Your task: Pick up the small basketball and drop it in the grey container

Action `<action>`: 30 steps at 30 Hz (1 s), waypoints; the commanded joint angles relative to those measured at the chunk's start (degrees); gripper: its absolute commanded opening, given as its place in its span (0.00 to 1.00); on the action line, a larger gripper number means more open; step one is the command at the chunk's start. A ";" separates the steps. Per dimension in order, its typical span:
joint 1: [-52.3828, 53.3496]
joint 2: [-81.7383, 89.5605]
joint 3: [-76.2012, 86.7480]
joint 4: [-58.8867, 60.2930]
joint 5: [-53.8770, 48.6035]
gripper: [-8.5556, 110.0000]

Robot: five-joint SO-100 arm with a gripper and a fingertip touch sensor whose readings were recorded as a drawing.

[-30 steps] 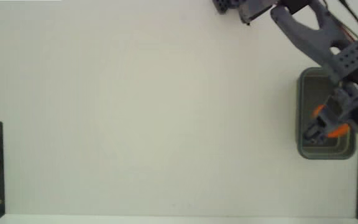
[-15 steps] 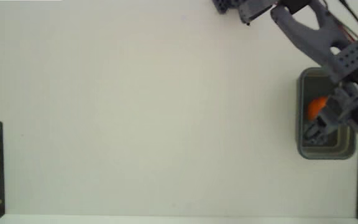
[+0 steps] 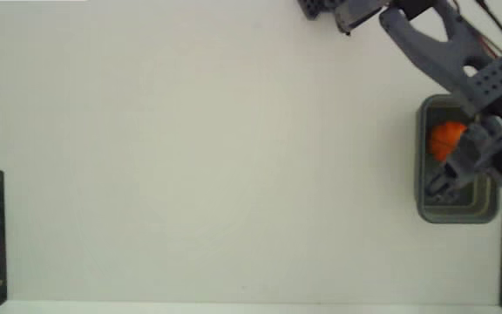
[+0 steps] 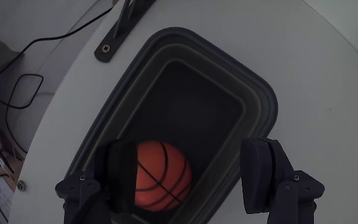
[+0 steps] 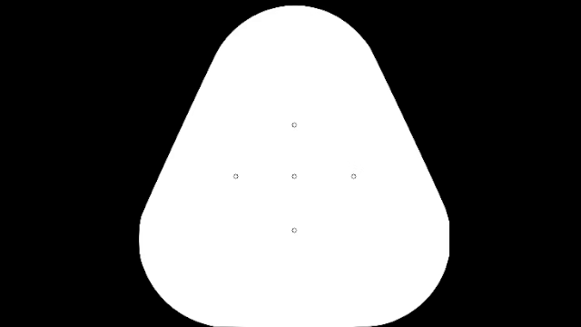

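Resting on the floor of the grey container (image 4: pixel 258 99), the small basketball (image 4: pixel 161 175) lies free in the wrist view, near the tub's lower end in that picture, with the dark bottom bare above it. Nothing else shows inside the tub. Reading that view from left to right: cables trail over the floor beyond the table edge, a black bracket (image 4: pixel 122 25) is screwed to the white table (image 4: pixel 328 74) just beside the tub's upper left corner, then comes the stepped rim of the tub, and bare table to the right.

In the fixed view the tub (image 3: pixel 423 157) sits at the far right of the table (image 3: pixel 190 157), and the ball (image 3: pixel 446 139) shows as an orange patch in its upper half. A second ago the ball was lower and further right, between the fingers; half a second ago it had left them and lay a little below where it is now.

The arm reaches from the top edge of the fixed view down and rightward, bending over the tub, with the gripper (image 3: pixel 445 183) above its lower half. In the wrist view the gripper (image 4: pixel 191 177) is spread wide, its left finger (image 4: pixel 120 171) partly in front of the ball, its right finger (image 4: pixel 263 171) well clear, and it holds nothing.
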 commanded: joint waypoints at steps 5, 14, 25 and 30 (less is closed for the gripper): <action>0.14 6.26 1.29 -0.47 0.26 1.00; 2.90 9.87 4.87 -0.45 0.26 1.00; 8.35 17.02 11.96 -0.41 0.26 1.00; 11.15 20.68 15.60 -0.39 0.26 1.00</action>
